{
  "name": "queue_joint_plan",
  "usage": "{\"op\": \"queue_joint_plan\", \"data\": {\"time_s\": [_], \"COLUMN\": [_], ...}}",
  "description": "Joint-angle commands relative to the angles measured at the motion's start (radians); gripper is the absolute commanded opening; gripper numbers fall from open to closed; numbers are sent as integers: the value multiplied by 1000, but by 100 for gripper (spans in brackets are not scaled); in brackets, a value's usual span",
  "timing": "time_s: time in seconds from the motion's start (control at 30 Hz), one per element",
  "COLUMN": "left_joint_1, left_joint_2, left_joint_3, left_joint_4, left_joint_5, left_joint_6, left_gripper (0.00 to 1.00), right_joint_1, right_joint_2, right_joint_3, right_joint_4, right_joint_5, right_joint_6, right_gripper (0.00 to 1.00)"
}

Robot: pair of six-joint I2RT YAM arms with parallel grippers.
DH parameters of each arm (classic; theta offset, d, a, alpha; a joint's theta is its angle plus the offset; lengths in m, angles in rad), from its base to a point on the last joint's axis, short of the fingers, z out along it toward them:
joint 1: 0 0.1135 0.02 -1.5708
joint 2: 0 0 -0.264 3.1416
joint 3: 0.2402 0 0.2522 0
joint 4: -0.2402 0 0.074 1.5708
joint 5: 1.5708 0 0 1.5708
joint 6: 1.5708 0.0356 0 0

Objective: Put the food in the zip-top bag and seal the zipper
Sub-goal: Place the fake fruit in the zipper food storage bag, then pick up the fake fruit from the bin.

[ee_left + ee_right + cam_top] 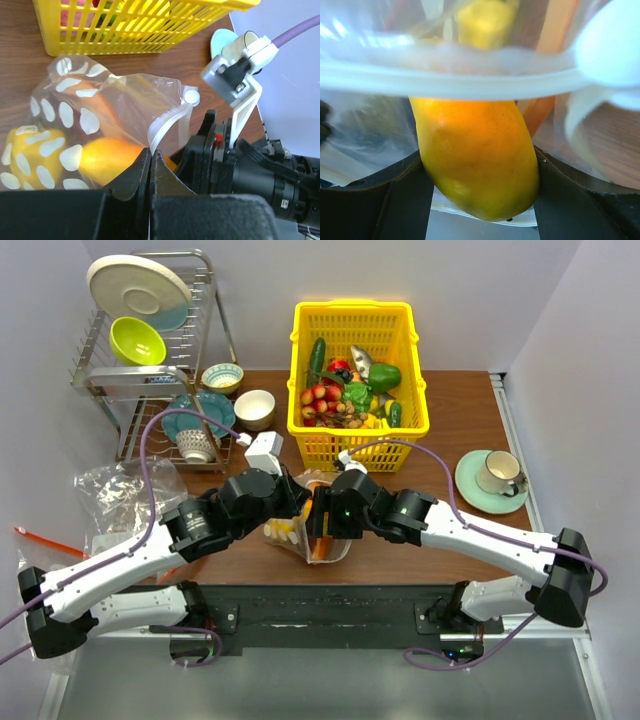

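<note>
One bag point(70, 115), left end effector point(150, 161) pinching it, right end effector point(477, 187) seemingly gripping one whole yellow-orange fruit

— Kitchen?
— A staged one. Dish rack point(128, 386) with plates point(135, 285) and bowls point(137, 340), cup point(497, 472) on a saucer point(472, 490), yellow basket point(352, 308) of toy produce point(350, 390).
— And the blank white walls point(585, 390) boxing in the wooden bench point(455, 415)?
— A lab booth; robot arms point(500, 540) are bolted on.

The top camera sits high behind the arms and looks down on the whole table point(460, 420). The left wrist camera looks past the left gripper point(150, 155), close to the zip-top bag point(75, 100). The right wrist camera is nearly touching that bag, facing the yellow-orange fruit point(475, 150). All three see the bag.
</note>
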Motion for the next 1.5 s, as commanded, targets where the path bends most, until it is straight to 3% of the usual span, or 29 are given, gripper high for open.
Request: {"op": "queue_joint_plan", "data": {"time_s": [0.0,0.1,0.17,0.23,0.37,0.6,0.93,1.07,1.2,1.47], "left_joint_1": [-1,-1,-1,-1,-1,-1,-1,-1,-1,-1], "left_joint_2": [-39,-46,-46,-47,-47,-59,-98,-119,-133,-116], "left_joint_3": [-23,-26,-25,-23,-16,26,76,130,201,296], "left_joint_4": [100,100,99,96,74,-28,-180,-268,-373,-512], "left_joint_5": [45,60,76,80,62,-12,-73,-98,-116,-190], "left_joint_6": [13,4,2,1,2,10,13,24,48,87], "left_gripper": [0,0,0,0,0,0,0,0,0,0], "right_joint_1": [4,4,4,4,6,4,-5,-46,-207,-358], "right_joint_2": [-58,-70,-54,-35,-9,-157,-236,-135,12,218], "right_joint_3": [-57,-76,-62,-25,28,30,297,442,648,837], "right_joint_4": [172,203,191,151,106,66,-232,-319,-423,-366], "right_joint_5": [127,212,242,266,250,241,451,450,309,172], "right_joint_6": [103,118,121,117,68,-21,-221,-337,-413,-543], "right_gripper": [57,61,85,99,98,88,80,82,83,82]}}
